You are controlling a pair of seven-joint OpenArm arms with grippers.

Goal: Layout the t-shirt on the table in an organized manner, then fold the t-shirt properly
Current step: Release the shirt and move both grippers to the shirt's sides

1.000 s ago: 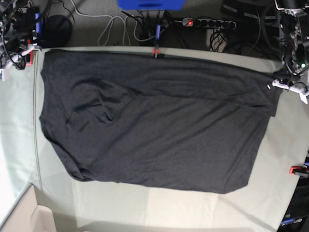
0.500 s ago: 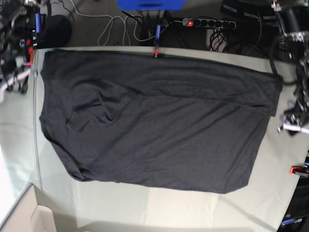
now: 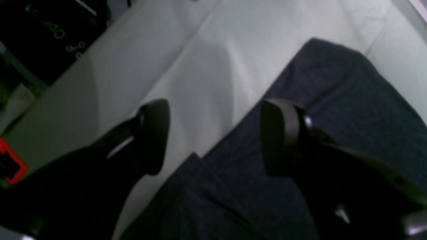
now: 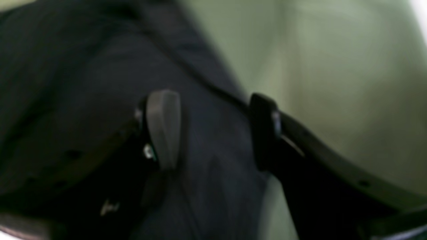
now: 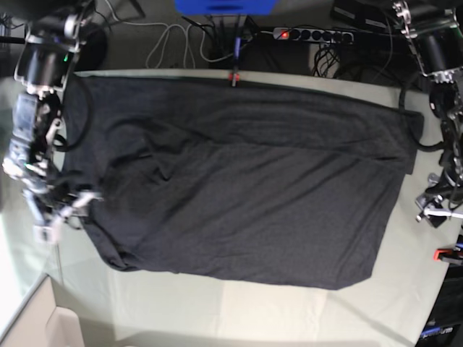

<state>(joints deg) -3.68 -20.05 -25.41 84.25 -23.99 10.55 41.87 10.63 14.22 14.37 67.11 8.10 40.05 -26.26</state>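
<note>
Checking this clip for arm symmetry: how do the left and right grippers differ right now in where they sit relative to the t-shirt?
The left gripper sits off the t-shirt over bare table, beside one side edge; the right gripper sits over the opposite edge. In its wrist view, the left gripper straddles the fabric edge; the right gripper shows mostly fabric between its fingers. Both are open, holding nothing.

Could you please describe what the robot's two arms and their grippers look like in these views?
Both arms are black, skeletal, with silvery metal brackets and black cables looping alongside. The left gripper has two dark, matte, rounded paddle-shaped fingers with small silver screws behind. The right gripper has one pale grey pad and one black, each on a dark curved finger arm. In the base view its tips look whitish.
</note>
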